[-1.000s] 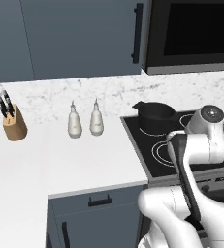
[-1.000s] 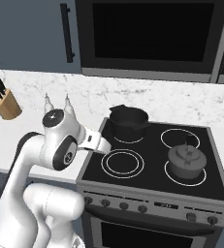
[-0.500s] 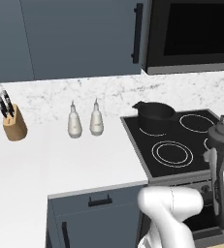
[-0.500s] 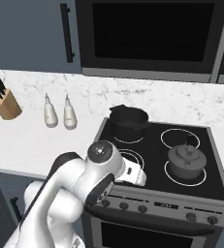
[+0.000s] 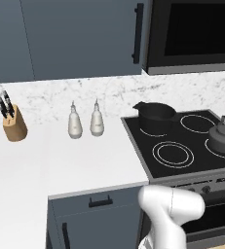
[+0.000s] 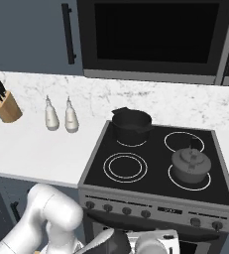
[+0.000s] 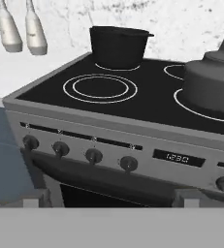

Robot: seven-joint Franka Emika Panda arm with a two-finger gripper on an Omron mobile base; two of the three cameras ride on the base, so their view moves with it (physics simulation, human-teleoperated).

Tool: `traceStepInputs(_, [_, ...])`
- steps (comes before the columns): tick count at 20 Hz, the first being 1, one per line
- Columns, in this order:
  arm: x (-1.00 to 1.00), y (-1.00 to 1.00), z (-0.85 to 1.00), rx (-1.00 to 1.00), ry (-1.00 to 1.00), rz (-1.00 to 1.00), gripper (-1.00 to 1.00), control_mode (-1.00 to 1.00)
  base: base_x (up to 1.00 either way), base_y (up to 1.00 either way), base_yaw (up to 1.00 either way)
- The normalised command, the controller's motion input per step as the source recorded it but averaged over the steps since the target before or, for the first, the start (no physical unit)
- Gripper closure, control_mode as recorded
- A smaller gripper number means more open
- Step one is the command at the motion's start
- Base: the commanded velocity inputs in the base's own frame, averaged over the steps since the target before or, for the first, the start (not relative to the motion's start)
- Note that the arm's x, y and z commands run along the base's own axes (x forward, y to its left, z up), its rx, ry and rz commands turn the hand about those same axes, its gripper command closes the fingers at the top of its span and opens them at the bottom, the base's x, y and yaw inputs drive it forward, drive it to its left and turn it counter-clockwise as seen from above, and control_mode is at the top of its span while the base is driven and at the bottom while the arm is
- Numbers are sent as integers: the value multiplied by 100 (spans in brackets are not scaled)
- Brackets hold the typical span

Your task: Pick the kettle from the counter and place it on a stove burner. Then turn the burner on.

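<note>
Kettle [image 6: 191, 166] sits on the front-right stove burner [image 6: 173, 178], and the claw, spread wide and empty, faces the knob row [image 7: 94, 155], so now pick the matching knob, square up, and twist cleanly.

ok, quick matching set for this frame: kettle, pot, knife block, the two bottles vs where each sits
Things:
1. kettle
2. pot
3. knife block
4. two bottles

Places:
A. rear left burner
B. counter, far left by the backsplash
C. front right burner
D. counter, between the knife block and the stove

Pairs: 1-C, 2-A, 3-B, 4-D
</note>
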Motion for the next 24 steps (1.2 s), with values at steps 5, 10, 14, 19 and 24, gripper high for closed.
traceStepInputs(5, [29,4,-48,-6,-41,7,-100,-100,0,0,0])
traceStepInputs(10, [70,12,-24,-1,-8,0,-100,-100,0,0,0])
traceStepInputs(14, [38,0,-19,5,0,0,-100,-100,0,0,0])
traceStepInputs(19, [37,0,-15,9,0,0,-100,-100,0,0,0])
traceStepInputs(24, [37,0,-14,7,-1,0,-100,-100,0,0,0])
